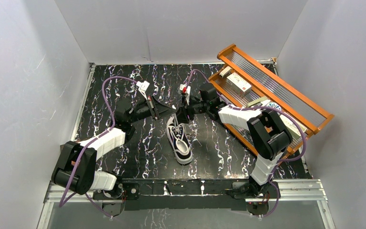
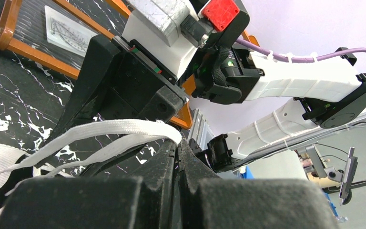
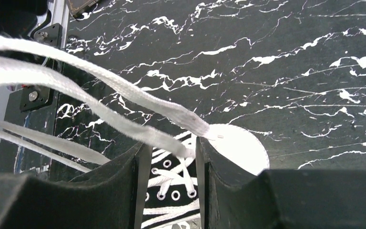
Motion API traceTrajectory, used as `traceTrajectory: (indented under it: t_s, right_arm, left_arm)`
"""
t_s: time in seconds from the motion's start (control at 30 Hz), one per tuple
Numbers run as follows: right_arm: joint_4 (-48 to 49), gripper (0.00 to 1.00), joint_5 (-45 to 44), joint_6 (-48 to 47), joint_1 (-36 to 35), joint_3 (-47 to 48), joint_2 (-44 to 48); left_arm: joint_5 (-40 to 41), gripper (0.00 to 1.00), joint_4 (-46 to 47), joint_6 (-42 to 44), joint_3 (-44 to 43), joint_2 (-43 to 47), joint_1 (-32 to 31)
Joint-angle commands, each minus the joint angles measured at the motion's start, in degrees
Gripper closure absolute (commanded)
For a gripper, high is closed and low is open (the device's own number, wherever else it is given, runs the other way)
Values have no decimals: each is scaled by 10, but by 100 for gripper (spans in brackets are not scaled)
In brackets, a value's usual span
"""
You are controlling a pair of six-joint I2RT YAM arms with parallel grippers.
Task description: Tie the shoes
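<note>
The shoe is a small black sneaker with a white sole and toe cap. It lies mid-table with its heel toward the arm bases. My left gripper hovers above the shoe's toe end. In the left wrist view it is shut on a folded loop of white lace. My right gripper faces it closely. In the right wrist view its jaws stand apart above the eyelets and toe cap. Two lace strands run across its fingertips.
An orange wooden tray with a ribbed clear panel and small boxes lies tilted at the back right, beside the right arm. White walls enclose the black marbled table on three sides. A metal rail runs along the near edge.
</note>
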State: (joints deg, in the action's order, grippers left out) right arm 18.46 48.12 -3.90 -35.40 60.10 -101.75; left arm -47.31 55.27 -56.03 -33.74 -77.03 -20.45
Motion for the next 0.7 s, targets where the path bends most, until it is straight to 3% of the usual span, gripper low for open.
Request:
traceTrajectory:
  t_s: [0.0, 0.17, 0.37, 0.5, 0.67]
  right_arm:
    - [72, 54, 4, 24, -7, -2, -11]
    - [87, 59, -7, 35, -12, 11, -30]
    - [-6, 100, -72, 11, -10, 27, 0]
    - [-202, 100, -139, -3, -9, 76, 39]
    - [-279, 100, -176, -28, -6, 63, 106]
  left_arm:
    - [6, 100, 34, -1, -7, 28, 3]
    - [2, 100, 34, -1, -9, 27, 3]
    - [11, 100, 33, 6, -9, 25, 3]
    - [55, 100, 4, 29, -2, 35, 6]
    - [64, 100, -35, 48, -8, 43, 9]
